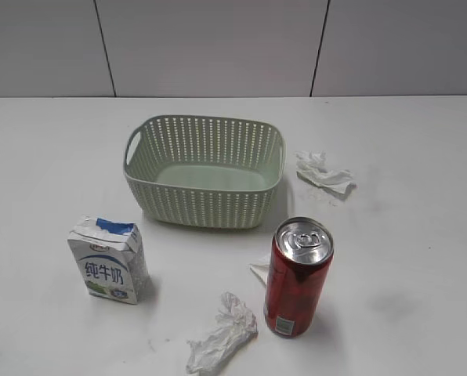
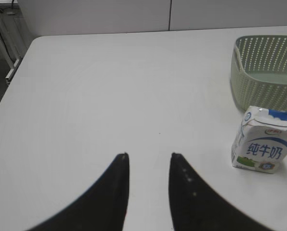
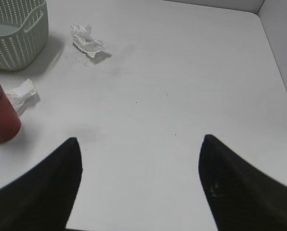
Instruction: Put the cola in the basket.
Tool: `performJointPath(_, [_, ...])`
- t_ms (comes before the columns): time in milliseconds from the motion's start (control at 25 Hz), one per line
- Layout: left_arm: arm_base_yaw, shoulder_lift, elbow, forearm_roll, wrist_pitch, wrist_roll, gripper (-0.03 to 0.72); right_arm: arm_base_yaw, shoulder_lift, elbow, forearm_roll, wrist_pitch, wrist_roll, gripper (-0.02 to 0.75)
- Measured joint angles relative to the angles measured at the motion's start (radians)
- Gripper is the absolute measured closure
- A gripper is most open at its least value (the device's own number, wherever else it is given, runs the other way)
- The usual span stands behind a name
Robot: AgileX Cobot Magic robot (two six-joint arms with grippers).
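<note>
Crumpled tissue [image 1: 222,331] is lying nearest, just left of the can [image 1: 298,277], which is standing upright before the basket [image 1: 204,171]. Left gripper [image 2: 148,155] is hovering narrowly parted; right gripper [image 3: 139,139] is gaping wide, empty.

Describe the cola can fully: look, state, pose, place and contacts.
The cola is a tall slim red metal can with a silver top, its pull tab flat, apparently unopened, and a small white label panel low on its side. It stands upright on the white table, in front of the basket. Crumpled tissue lies against its base. No gripper touches it.
</note>
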Motion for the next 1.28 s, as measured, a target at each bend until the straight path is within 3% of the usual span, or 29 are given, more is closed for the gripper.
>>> performJointPath(880, [0.0, 0.0, 0.0, 0.0, 0.0, 0.0, 0.46, 0.0, 0.016, 0.0, -0.026, -0.002, 0.026, 0.164])
performJointPath(1280, [0.0, 0.0, 0.0, 0.0, 0.0, 0.0, 0.461, 0.0, 0.331, -0.013, -0.03, -0.006, 0.033, 0.164])
